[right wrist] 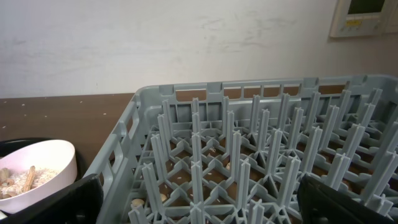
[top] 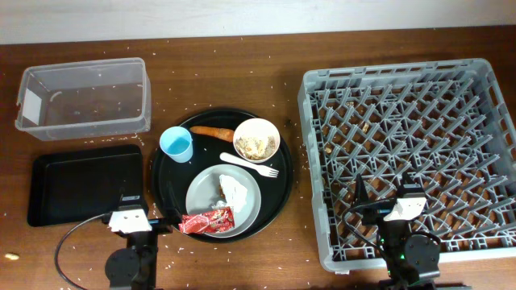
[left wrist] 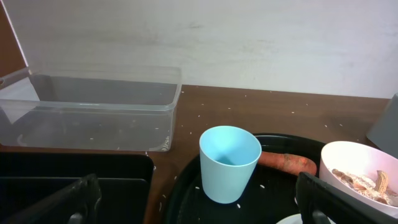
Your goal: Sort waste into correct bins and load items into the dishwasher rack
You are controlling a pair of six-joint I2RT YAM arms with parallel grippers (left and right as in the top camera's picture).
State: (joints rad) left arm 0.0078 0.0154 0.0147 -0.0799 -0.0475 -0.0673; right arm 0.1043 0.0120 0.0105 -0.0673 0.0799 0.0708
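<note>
Our left gripper point(left wrist: 196, 186) has its fingers wide apart, and we see the blue cup point(left wrist: 229, 163) just ahead on the round black tray point(left wrist: 277, 190), near the carrot point(left wrist: 287, 162). Our right gripper point(right wrist: 199, 186) is wide apart too, facing the grey rack point(right wrist: 261, 87), with the white bowl point(right wrist: 34, 171) near it.

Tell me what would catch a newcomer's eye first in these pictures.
The large grey dishwasher rack dominates the right side, with only crumbs inside. At centre, a round black tray carries a light-blue cup, an orange carrot, a white bowl of scraps and a shiny red wrapper.
</note>
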